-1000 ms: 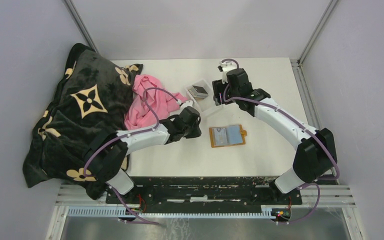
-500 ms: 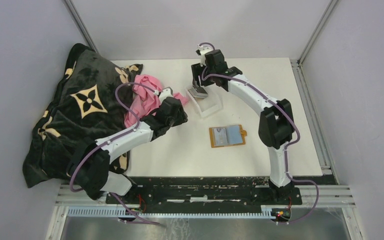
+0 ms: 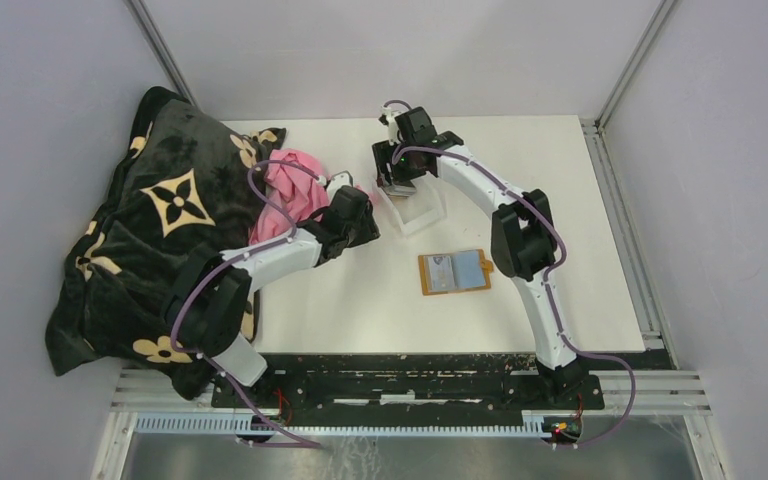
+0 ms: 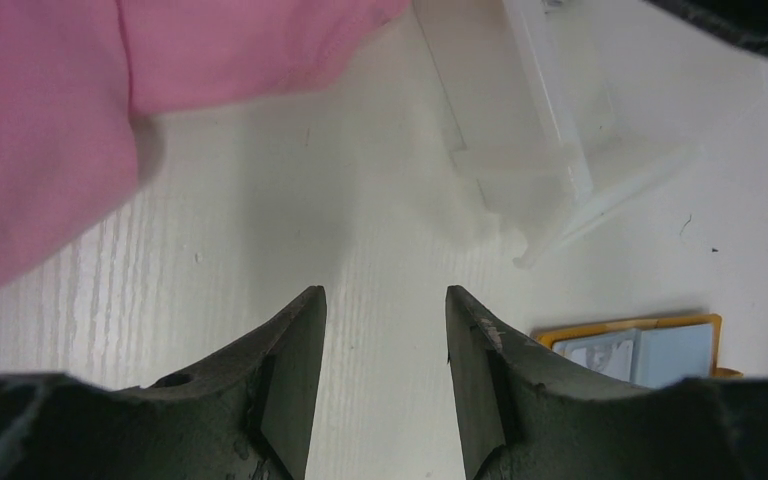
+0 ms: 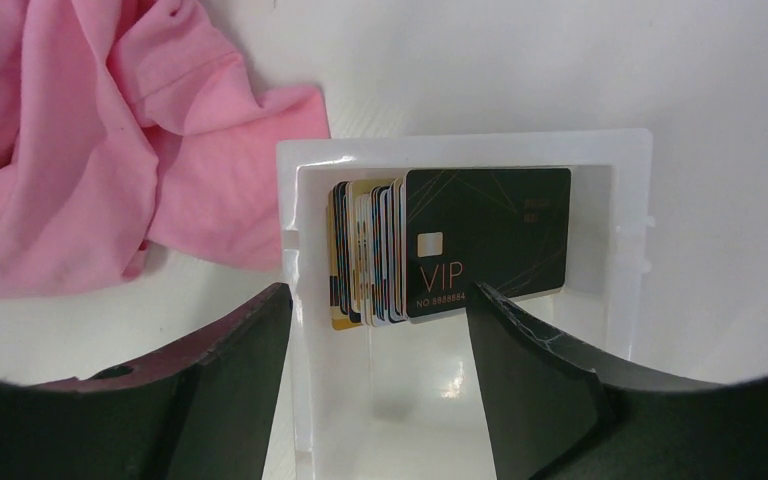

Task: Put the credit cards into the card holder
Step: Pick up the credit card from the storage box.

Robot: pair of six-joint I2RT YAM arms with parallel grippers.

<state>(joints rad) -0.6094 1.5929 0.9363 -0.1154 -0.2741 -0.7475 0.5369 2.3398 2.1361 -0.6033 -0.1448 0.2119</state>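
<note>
The white table (image 3: 560,190) is the biggest thing here. A big black blanket (image 3: 160,220) with tan flowers lies well to the left of the clear tray (image 5: 465,142). A pink cloth (image 5: 90,150) lies just beside the tray's left side.

The right gripper (image 5: 378,298) hangs right above the tray. Its two fingers are spread wide and hold nothing. The left gripper (image 4: 382,295) hovers over bare table, just left of the tray. Its fingers are partly apart, with nothing between them.

The card holder (image 3: 453,272) lies open and flat, on the near side of the tray and apart from it. The credit cards (image 5: 370,255) stand on edge in a tight pack at the far end of the tray. A black VIP card (image 5: 485,240) is at the front.

I think the step now is getting the first card out. Next, the right gripper should go down and pinch just one card, maybe the black one. The cards are thin and packed close, so two could come up together. The tray looks light and might slide.
</note>
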